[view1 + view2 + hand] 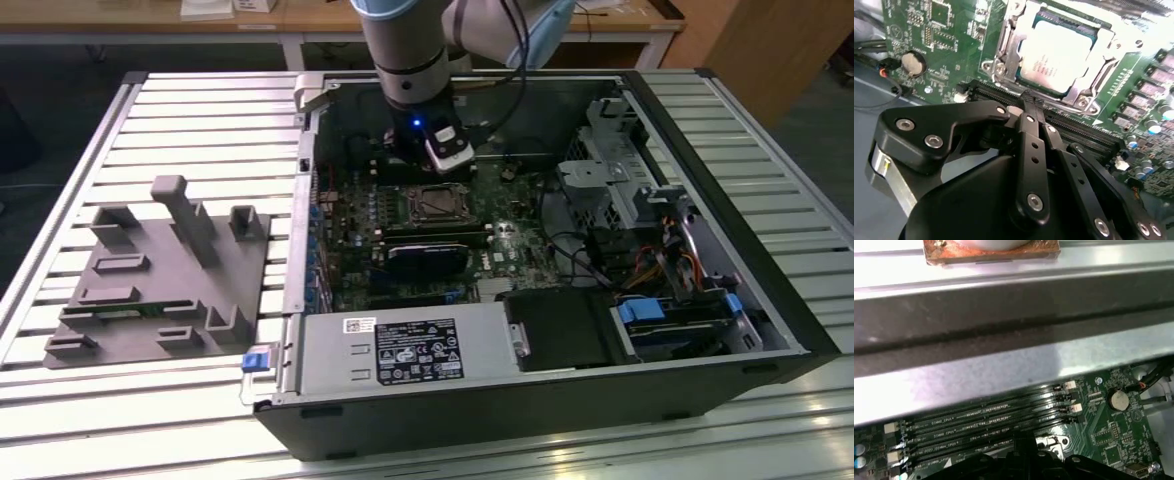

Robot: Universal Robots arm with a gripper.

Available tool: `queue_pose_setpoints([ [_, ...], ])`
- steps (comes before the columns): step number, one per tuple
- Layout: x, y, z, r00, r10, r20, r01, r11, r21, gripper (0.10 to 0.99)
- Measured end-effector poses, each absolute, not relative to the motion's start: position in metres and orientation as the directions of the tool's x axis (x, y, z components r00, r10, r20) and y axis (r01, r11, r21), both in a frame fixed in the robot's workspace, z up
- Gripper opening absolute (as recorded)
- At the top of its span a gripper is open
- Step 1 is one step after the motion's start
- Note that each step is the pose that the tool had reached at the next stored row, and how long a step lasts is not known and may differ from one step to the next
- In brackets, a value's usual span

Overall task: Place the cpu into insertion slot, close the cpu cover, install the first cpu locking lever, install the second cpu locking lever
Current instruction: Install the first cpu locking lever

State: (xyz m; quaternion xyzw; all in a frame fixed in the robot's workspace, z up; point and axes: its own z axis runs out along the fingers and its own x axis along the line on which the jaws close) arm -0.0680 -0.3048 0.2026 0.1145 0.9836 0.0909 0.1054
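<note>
— Cpu (1058,54), the pale silvery square chip, is seen seated in the silver-rimmed insertion slot (1004,55).
— Black gripper (1030,102) is pressed together, empty (a lever could be missed).

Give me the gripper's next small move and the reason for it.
Probably ease the gripper toward the socket's levers: the cpu already sits in the insertion slot with the cpu cover lying over its edges, and the shut fingertips hover just beside the socket, above the memory slots.
</note>
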Motion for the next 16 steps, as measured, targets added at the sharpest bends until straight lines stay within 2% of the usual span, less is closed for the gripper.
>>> queue_pose_setpoints([
  [16, -0.0603, -0.3057, 0.2025, -0.963, 0.213, -0.162, 0.213, 0.977, 0.017, 0.106],
])
